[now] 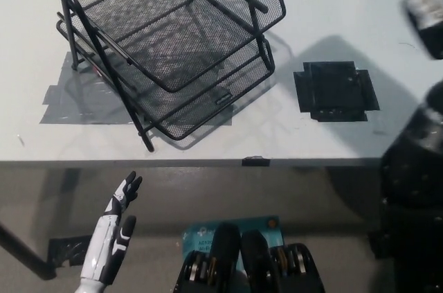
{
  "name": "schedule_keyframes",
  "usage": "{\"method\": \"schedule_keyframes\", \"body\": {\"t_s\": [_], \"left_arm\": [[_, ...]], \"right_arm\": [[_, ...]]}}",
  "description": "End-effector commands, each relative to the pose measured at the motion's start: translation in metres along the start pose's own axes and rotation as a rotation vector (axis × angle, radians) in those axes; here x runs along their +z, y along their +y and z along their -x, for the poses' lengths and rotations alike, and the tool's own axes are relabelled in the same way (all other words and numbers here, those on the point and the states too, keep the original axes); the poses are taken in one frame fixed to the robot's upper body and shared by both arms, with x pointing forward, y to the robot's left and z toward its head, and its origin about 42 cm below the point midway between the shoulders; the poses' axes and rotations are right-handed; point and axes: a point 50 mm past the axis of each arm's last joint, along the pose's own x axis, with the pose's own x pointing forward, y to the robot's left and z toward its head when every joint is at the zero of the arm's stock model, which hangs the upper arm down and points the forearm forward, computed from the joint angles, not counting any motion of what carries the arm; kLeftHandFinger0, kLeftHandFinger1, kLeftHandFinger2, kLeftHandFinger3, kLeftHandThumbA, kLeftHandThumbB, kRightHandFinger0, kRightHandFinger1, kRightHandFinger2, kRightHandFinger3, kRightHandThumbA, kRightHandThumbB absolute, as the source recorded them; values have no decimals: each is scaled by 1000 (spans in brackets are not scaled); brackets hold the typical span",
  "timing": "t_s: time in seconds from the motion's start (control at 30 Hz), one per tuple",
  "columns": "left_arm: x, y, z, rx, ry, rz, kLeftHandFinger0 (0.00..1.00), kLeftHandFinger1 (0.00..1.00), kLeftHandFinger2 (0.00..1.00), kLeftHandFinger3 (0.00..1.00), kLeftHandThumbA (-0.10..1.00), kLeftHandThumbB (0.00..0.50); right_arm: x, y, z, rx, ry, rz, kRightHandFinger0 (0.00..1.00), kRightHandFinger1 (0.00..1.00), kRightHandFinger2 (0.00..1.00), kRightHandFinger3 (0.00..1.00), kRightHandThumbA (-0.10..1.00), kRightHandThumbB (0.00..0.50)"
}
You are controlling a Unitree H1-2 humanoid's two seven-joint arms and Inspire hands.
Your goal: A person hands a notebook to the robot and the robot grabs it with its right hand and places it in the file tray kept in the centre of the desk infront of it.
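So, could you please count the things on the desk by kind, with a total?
Black mesh file tray: 1, with stacked tiers
Grey tape patch: 1
Black tape patch: 1
Small black tape piece at the desk edge: 1
Total: 4

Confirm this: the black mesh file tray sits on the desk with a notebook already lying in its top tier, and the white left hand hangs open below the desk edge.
Not quite. In the head view the file tray holds no notebook; its mesh tiers are bare. The rest stands: it sits on the desk, and the left hand hangs open below the desk edge.
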Motion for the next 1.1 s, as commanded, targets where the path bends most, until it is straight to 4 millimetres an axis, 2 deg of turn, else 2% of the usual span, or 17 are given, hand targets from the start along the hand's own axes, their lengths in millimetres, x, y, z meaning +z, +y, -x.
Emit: {"method": "schedule_keyframes", "body": {"t_s": [0.0,0.07,0.17,0.23,0.3,0.37,0.4,0.43,0.5,0.57,0.63,0.73,0.77,0.97,1.07], "left_arm": [[6,3,0,-12,-38,-5,1000,1000,998,1000,1000,290],[6,4,-1,-11,-38,-9,1000,1000,991,1000,1000,286],[6,3,-3,-11,-38,-11,1000,1000,987,1000,1000,294],[6,3,-3,-13,-33,-12,1000,1000,988,1000,1000,296],[6,3,-3,-16,-32,-8,1000,1000,990,1000,1000,292],[6,3,-2,-17,-33,-13,1000,1000,987,1000,1000,291],[7,3,-2,-19,-33,-18,1000,1000,987,1000,1000,292],[7,3,-2,-21,-34,-17,1000,1000,989,1000,1000,287],[8,4,-4,-24,-39,-13,1000,1000,988,1000,1000,287],[8,4,-4,-24,-39,-13,1000,1000,986,1000,1000,293],[8,4,-5,-26,-40,-6,1000,1000,984,1000,1000,287],[7,4,-4,-30,-41,-1,1000,1000,983,1000,1000,287],[7,4,-4,-30,-41,4,1000,1000,975,1000,1000,298],[9,3,-7,-36,-49,4,1000,1000,972,1000,1000,309],[10,4,-9,-35,-60,-5,1000,998,973,1000,1000,293]], "right_arm": [[18,22,-9,69,-261,51,0,0,0,9,784,0],[17,30,-11,91,-282,59,0,0,1,1,802,0],[18,44,-16,122,-309,96,0,0,32,12,924,0],[18,49,-17,133,-321,98,0,0,49,26,929,0],[16,57,-18,160,-354,96,0,0,104,207,940,0],[12,65,-18,186,-395,123,0,0,104,225,955,0],[9,68,-18,197,-407,130,0,0,96,183,955,0],[7,70,-19,205,-413,135,0,0,94,208,958,0],[2,74,-20,220,-425,159,0,0,66,51,983,0],[-1,76,-20,226,-444,191,0,0,30,1,1000,0],[-7,80,-19,223,-489,263,0,0,12,0,1000,0],[-13,86,-16,230,-521,284,0,0,0,48,992,0],[-15,88,-16,233,-527,288,0,0,10,96,972,0],[-23,101,-14,276,-567,295,0,0,5,10,902,0],[-28,107,-15,306,-583,292,0,0,44,17,875,4]]}}
